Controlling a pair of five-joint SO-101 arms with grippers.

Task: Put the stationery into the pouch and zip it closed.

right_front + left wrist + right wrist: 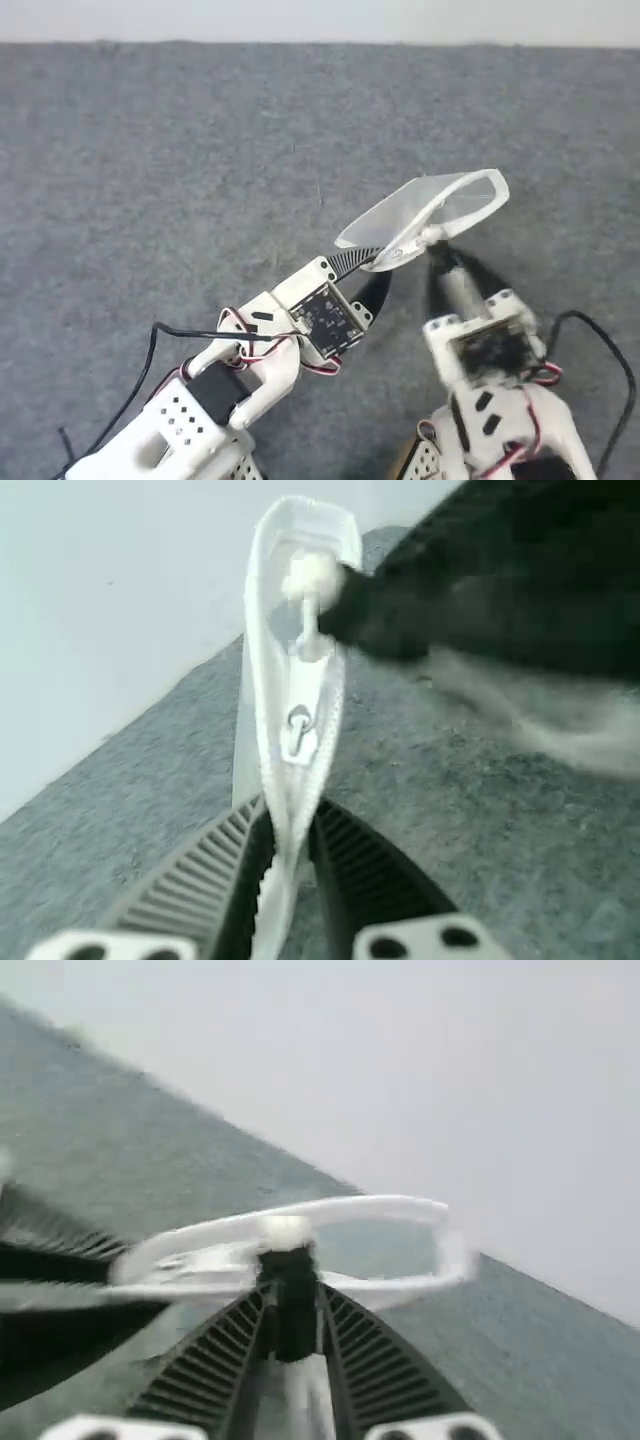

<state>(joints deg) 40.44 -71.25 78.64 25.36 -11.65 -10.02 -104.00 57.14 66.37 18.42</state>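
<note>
A clear pouch point(445, 205) with a white zip edge hangs above the grey table, its mouth spread into an oval point(390, 1208). My left gripper point(366, 263) is shut on the pouch's near end, the zip seam point(285, 875) pinched between its ribbed fingers. The zip slider point(298, 730) sits a little beyond them. My right gripper point(438, 252) is shut on a slim black item point(290, 1305) with a white rounded tip point(285, 1232), held at the pouch's rim. From the left wrist, that tip point(310, 578) touches the rim, with the right gripper point(480, 590) a dark blur beside it.
Grey felt-like table point(200, 150) spreads open on all sides of the arms. A pale wall point(320, 20) runs along its far edge. Cables point(150, 350) trail beside the arm bases at the near edge.
</note>
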